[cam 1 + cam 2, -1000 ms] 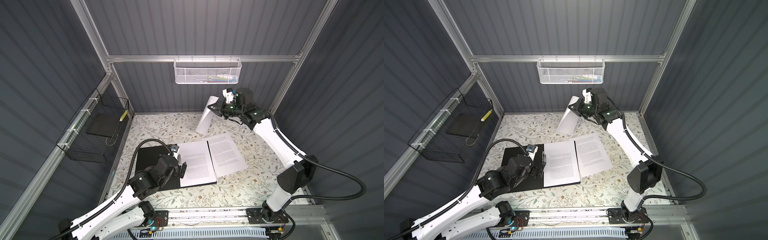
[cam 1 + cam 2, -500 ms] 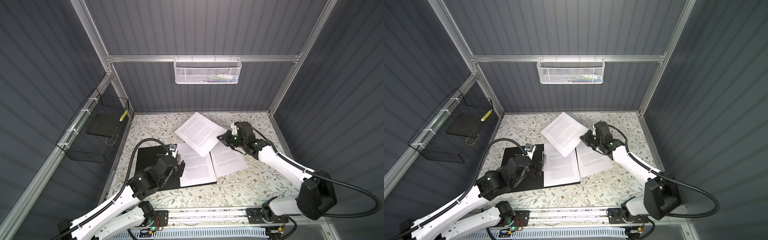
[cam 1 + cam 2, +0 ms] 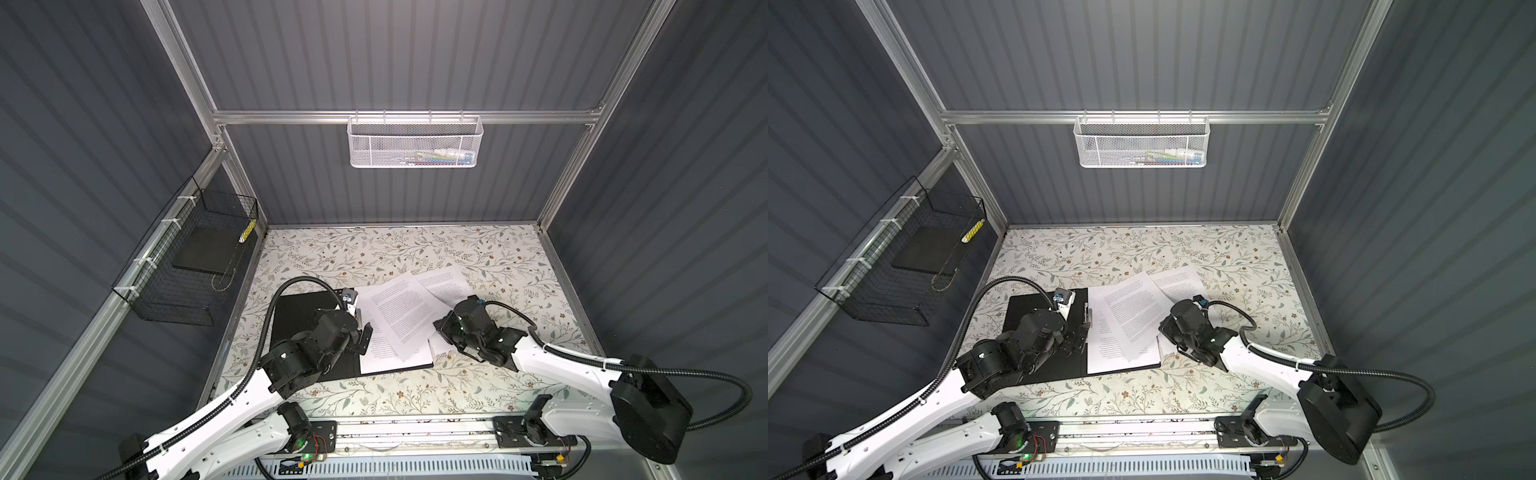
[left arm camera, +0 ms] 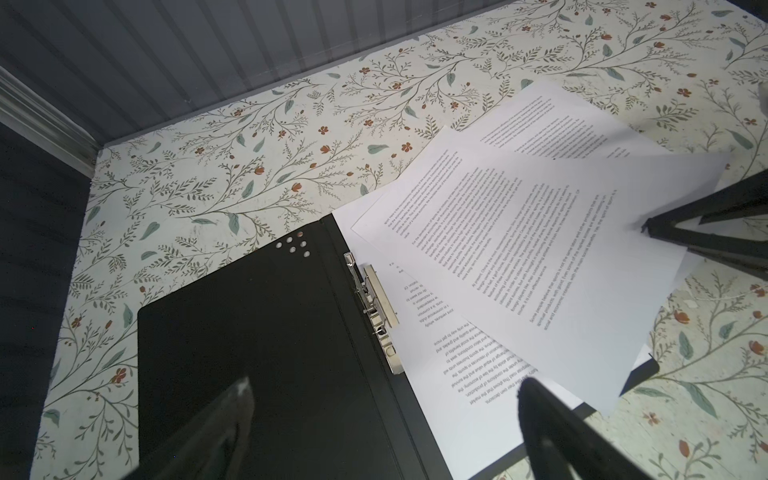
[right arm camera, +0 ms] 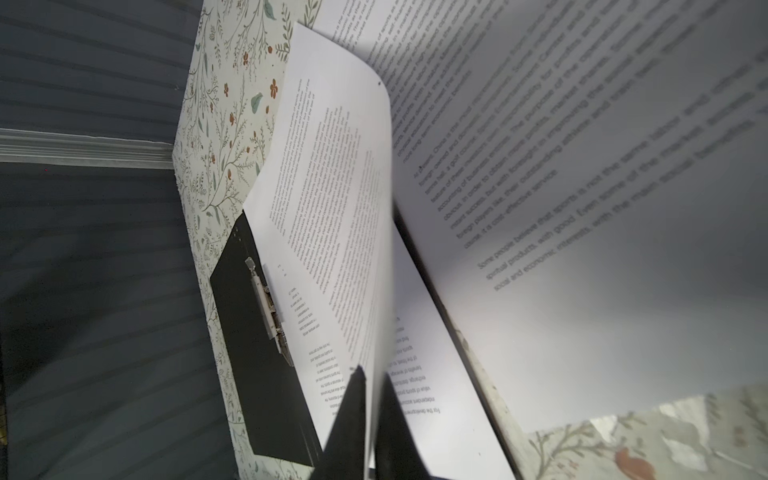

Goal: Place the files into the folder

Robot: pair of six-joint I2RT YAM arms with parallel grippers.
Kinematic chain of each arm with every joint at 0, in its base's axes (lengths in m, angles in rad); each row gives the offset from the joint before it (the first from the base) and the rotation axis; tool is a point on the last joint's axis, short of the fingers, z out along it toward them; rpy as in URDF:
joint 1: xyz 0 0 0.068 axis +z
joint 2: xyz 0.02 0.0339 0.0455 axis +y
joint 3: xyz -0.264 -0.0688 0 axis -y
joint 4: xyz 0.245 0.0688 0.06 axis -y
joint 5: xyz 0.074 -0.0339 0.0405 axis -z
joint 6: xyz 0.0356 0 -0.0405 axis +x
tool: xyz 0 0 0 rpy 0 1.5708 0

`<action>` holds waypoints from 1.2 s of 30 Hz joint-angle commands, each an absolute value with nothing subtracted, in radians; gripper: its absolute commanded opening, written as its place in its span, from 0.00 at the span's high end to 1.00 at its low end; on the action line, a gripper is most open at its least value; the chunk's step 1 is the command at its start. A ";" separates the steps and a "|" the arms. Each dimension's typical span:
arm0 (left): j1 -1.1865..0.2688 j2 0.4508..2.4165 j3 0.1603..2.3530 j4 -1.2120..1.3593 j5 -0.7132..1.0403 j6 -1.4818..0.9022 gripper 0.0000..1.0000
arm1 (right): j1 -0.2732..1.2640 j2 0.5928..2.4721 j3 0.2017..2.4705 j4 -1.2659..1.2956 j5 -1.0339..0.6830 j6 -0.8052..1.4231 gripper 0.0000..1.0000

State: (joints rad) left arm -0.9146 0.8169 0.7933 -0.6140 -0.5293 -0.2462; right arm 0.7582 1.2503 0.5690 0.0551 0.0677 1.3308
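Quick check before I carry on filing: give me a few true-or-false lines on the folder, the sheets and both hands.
1. The folder lies open on the table. True.
2. The left hand grips a sheet. False: it stands open above the folder, holding nothing.
3. The right hand pinches an edge of the top sheet. True.
4. The top sheet lies square on the sheet in the folder. False: it sits skewed across it.
5. Every sheet is inside the folder. False: a third sheet lies on the table beside it.
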 commanded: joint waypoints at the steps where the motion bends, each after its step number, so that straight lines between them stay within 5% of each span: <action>1: -0.911 0.824 0.805 -0.632 -0.515 -0.250 0.00 | 0.790 1.250 0.570 0.067 0.159 1.405 0.89; 12: -0.911 0.845 0.811 -0.638 -0.485 -0.252 0.00 | 0.919 1.366 0.633 0.073 0.251 1.537 0.81; 19: -0.911 0.854 0.819 -0.655 -0.456 -0.267 0.00 | 0.948 1.339 0.607 -0.001 0.231 1.496 0.24; 23: -0.911 0.883 0.831 -0.667 -0.392 -0.277 0.00 | 0.939 1.262 0.606 -0.171 0.242 1.395 0.03; 29: -0.911 0.992 0.847 -0.624 -0.234 -0.337 0.00 | 0.709 1.237 0.647 -0.231 0.010 1.021 0.01; 36: -0.911 1.190 0.828 -0.472 -0.119 -0.473 0.07 | 0.510 1.488 0.922 -0.280 -0.269 0.610 0.01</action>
